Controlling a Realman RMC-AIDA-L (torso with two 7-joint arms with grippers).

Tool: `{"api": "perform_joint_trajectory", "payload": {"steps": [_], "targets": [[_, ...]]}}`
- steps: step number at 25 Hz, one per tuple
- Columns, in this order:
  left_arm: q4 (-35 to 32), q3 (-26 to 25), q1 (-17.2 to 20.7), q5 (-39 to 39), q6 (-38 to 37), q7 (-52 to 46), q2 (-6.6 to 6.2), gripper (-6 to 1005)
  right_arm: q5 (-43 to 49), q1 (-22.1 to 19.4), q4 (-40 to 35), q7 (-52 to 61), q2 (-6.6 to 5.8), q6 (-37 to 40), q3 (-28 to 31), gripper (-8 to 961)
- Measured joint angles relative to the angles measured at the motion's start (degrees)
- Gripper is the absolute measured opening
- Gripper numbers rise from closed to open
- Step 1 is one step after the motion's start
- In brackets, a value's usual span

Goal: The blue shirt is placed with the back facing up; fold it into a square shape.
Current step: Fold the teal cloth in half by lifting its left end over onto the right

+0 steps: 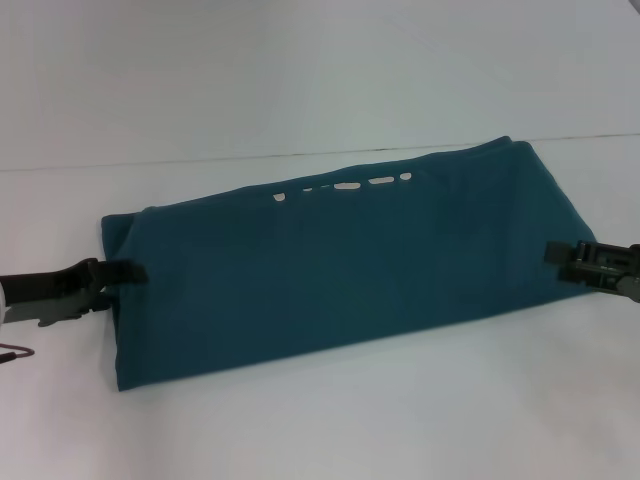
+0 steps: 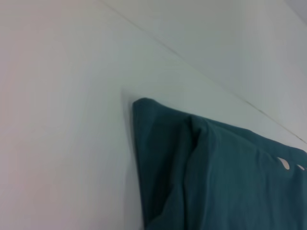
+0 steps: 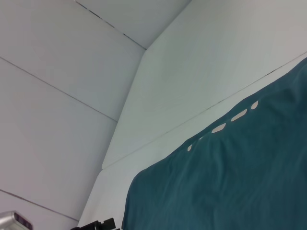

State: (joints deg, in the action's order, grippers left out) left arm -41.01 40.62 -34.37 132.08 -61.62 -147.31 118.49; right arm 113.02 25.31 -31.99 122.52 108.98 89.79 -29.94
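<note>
My left gripper (image 1: 135, 271) is open at the left end of the blue shirt (image 1: 340, 270). My right gripper (image 1: 562, 253) sits at the shirt's right end, but I cannot tell if its jaws are closed on the cloth. The shirt stretches between the two grippers as a long folded band on the white table (image 1: 400, 420). Small white gaps (image 1: 345, 186) show along its far edge
</note>
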Motion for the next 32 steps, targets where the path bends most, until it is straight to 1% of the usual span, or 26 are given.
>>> {"api": "perform_joint_trajectory", "payload": {"steps": [20, 24, 29, 32], "targets": [[3.42, 0.05, -0.87, 0.08, 2.12, 0.22, 0.07, 756, 0.0, 0.0, 0.0, 0.0, 0.18, -0.1, 0.06, 760], [3.97, 0.31, -1.04, 0.11, 2.28, 0.29, 0.07, 732, 0.0, 0.0, 0.0, 0.0, 0.18, -0.12, 0.06, 760], [4.59, 2.13, -1.69, -0.03, 2.3, 0.01, 0.23, 703, 0.0, -0.06, 0.0, 0.0, 0.18, -0.63, 0.02, 760], [5.25, 2.38, -2.82, -0.19, 1.9, 0.31, 0.72, 685, 0.01, -0.05, 0.0, 0.0, 0.22, -0.83, -0.1, 760]]}}
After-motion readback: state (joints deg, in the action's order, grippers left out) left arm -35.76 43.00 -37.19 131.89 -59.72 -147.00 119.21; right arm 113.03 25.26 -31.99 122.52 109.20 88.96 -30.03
